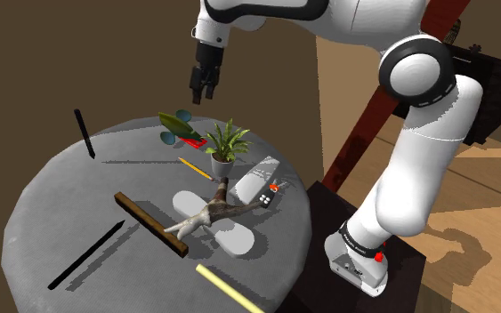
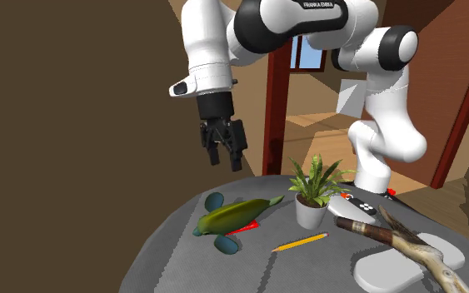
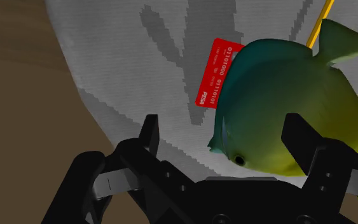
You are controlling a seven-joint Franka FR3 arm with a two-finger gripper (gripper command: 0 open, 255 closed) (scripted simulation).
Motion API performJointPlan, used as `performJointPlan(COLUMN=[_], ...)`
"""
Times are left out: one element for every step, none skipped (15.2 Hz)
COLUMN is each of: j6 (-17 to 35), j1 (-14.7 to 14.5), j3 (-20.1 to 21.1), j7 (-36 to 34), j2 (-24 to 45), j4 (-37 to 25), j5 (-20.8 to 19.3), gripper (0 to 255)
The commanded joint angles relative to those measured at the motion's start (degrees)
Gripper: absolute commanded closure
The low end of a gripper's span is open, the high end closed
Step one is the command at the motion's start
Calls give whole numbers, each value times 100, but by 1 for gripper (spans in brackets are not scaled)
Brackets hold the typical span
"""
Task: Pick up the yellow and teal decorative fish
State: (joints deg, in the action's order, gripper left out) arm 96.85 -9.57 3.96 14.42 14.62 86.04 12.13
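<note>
Nothing of the lift is done yet. The fish lies flat on the grey round table, at its far side in the shoulder view, left of the potted plant and partly over a red card. The gripper hangs above it, fingers spread wide and empty — descent, closing and lifting all remain.

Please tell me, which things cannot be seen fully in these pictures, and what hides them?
Red card: in the wrist view the fish covers one side, so its print is incomplete.
Pencil: in the wrist view, cut by the picture's edge and partly behind the fish.
Yellow bar: in the shoulder view, cut off by the bottom edge.
Black remote: in the shoulder view, its buttons are too small to read.
</note>
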Motion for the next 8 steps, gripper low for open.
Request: performJointPlan(j6=[-156,-263,-318,-239,-161,-85,-10,64], j1=[-47,-74,-87,-88,-88,-89,-90,-91], j3=[77,118,138,138,137,137,136,136], j7=[51,60,62,81,99,117,135,153], j2=[448,695,814,806,798,793,791,790], j4=[-582,-928,-1098,-1009,-921,-838,-760,-681], j5=[94,130,145,148,150,152,155,158], gripper=[0,0,0,0,0,0,0,0])
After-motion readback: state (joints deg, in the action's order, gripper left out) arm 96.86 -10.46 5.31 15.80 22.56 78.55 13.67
